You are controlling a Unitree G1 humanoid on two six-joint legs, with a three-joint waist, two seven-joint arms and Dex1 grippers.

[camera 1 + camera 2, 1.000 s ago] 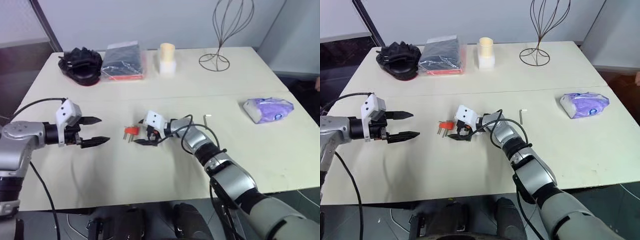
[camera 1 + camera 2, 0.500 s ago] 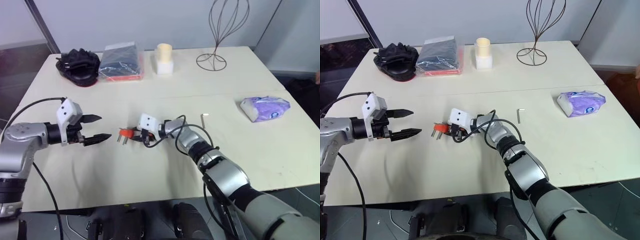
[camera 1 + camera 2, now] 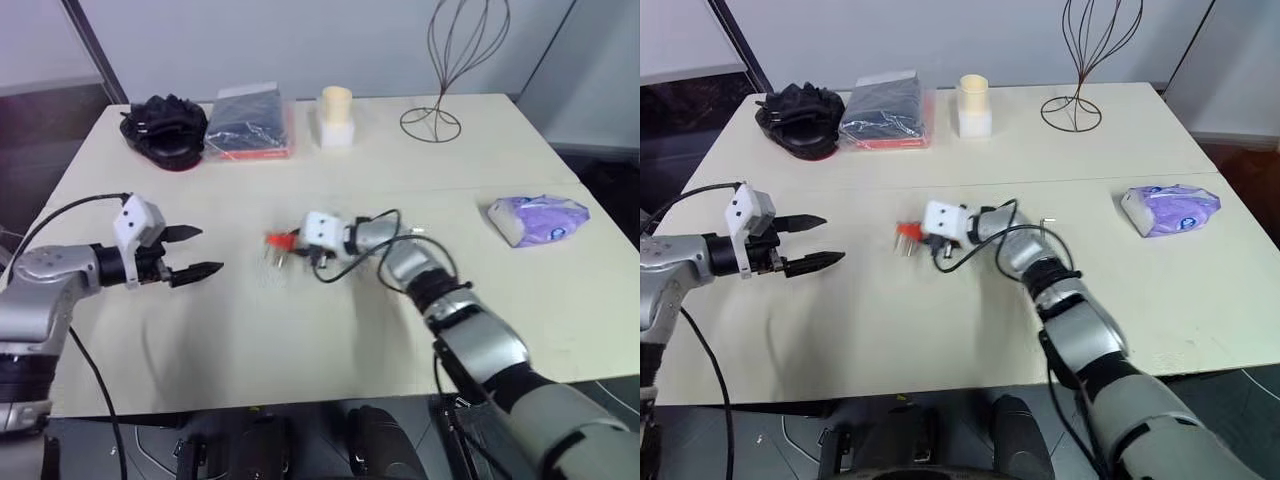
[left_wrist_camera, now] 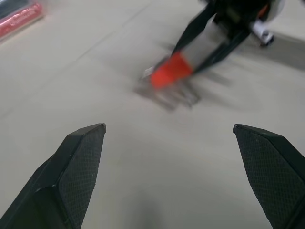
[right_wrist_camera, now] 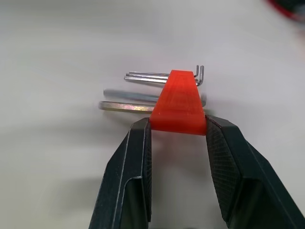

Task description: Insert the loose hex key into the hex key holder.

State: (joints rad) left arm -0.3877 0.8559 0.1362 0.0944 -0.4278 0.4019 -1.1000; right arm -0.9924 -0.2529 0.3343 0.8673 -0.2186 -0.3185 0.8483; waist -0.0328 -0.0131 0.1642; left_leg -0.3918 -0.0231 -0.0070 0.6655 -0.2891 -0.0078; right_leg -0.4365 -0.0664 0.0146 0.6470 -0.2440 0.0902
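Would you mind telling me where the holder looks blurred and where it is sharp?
Left wrist view: the hex key holder is smeared, its keys streaked; that gripper's fingers are crisp. Right wrist view: holder sharp, pinched between the right gripper fingers. Left eye view: holder slightly soft.

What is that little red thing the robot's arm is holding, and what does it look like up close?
It is the hex key holder, a small red-orange block that looks like plastic, wedge-shaped, narrower at the far end. Several thin grey metal keys run through it crosswise; at least one has a small bent end, and one thicker key has a yellowish tint. The right gripper pinches it, one black finger pressed against each side of its wide end. In the head views it sits out over the middle of the pale table, apparently lifted off it.
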